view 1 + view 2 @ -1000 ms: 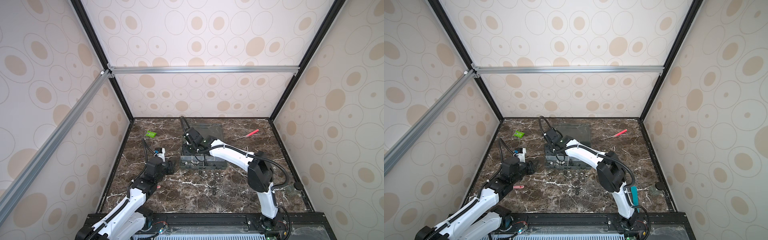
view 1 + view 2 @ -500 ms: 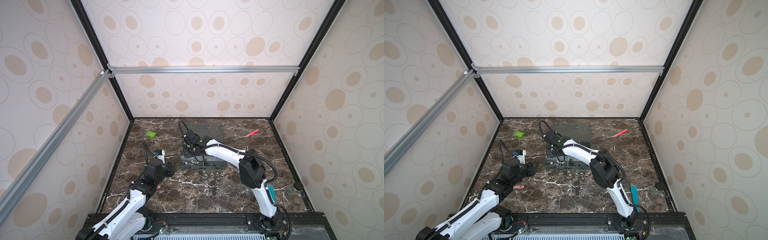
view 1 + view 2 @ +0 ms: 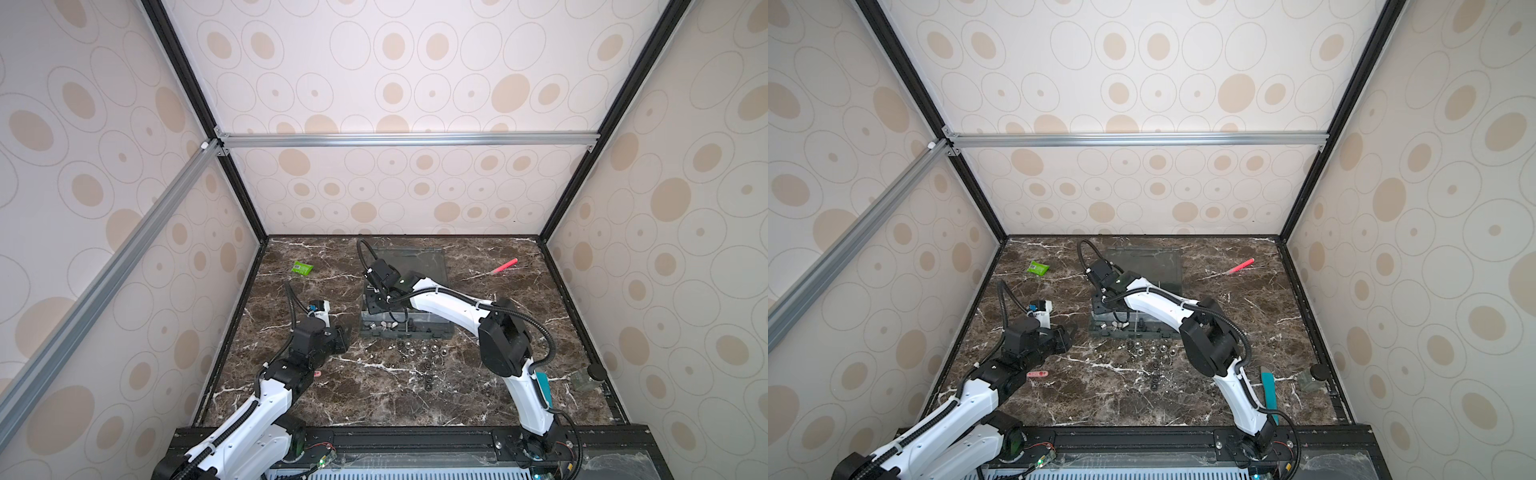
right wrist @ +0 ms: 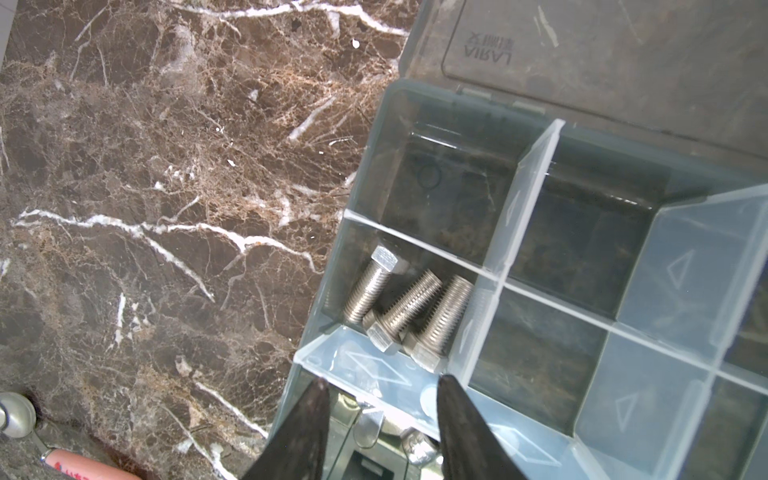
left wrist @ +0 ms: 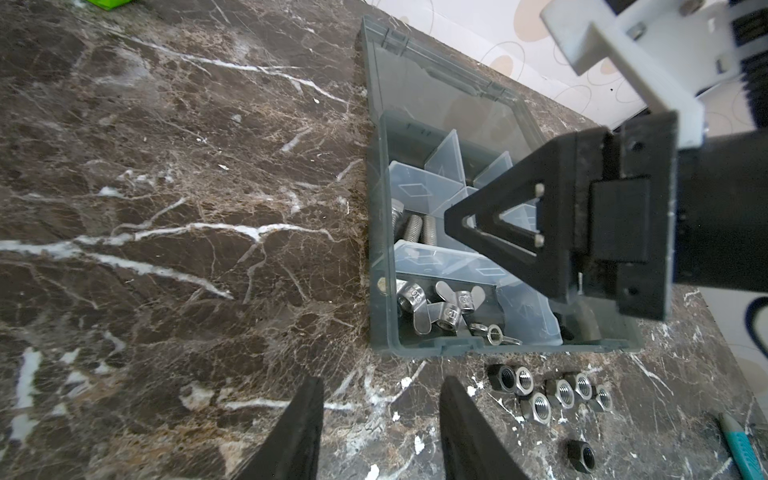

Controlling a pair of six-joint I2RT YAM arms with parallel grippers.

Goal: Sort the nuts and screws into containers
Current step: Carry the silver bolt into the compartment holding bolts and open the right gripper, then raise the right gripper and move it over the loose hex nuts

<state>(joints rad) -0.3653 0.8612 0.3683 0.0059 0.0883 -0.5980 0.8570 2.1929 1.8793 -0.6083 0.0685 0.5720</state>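
The grey organizer box (image 3: 432,329) stands mid-table with its containers open to view. Three silver screws (image 4: 407,307) lie in one cell by its left wall (image 4: 361,174). Silver wing nuts (image 5: 440,307) fill the front-left cell. My right gripper (image 4: 382,380) hangs open over those left cells, nothing between its fingers; it also shows in both top views (image 3: 376,305) (image 3: 1102,305). Hex nuts (image 5: 548,392) lie loose on the marble before the box, black nuts (image 3: 428,376) nearer me. My left gripper (image 5: 382,380) is open and empty, low by the box's front-left corner (image 3: 345,334).
The box's clear lid (image 3: 415,266) lies flat behind it. A red pen (image 3: 503,267) is at the back right, a green packet (image 3: 302,268) at the back left. A teal tool (image 3: 1268,392) and a small jar (image 3: 1312,380) sit front right; a pink piece (image 3: 1037,374) lies by my left arm.
My right gripper's jaws have opened over the box's left cells, and that arm has shifted slightly. The left arm has not moved.
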